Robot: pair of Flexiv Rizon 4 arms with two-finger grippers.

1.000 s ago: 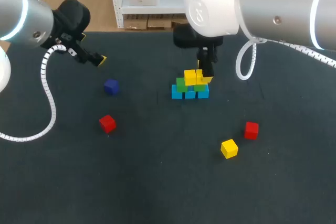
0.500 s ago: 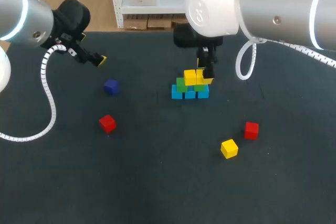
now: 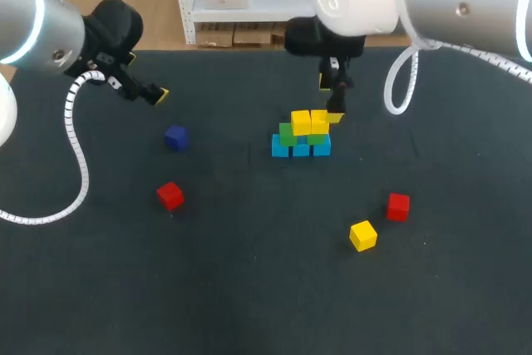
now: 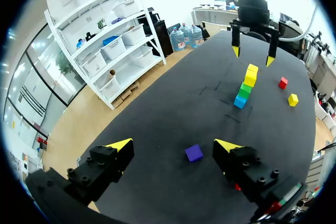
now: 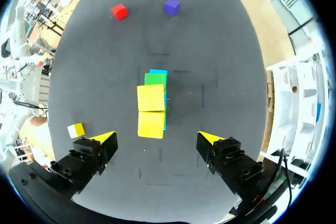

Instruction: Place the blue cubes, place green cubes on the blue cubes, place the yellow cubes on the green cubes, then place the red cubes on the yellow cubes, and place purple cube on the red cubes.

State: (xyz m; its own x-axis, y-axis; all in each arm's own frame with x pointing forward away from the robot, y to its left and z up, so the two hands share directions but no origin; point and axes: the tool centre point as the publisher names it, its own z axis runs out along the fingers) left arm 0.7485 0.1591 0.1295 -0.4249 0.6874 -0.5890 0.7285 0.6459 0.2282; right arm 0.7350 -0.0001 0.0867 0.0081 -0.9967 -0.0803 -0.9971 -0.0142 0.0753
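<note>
Right gripper (image 5: 156, 140) now up off the yellow cubes (image 3: 310, 121), spread and empty; left gripper (image 4: 174, 145) spread too.

Purple cube (image 4: 193, 152) ahead of L gripper (image 4: 174, 145)

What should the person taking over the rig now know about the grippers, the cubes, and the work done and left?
Left gripper: open, empty, far left of the table. Right gripper: open, empty, above the stack.
Done: blue cubes at the bottom, green cubes on them, two yellow cubes on top.
Loose on the table: a third yellow cube, one red cube on the left, another red cube on the right, the purple cube.
Left: reds on the yellows, then purple.
</note>
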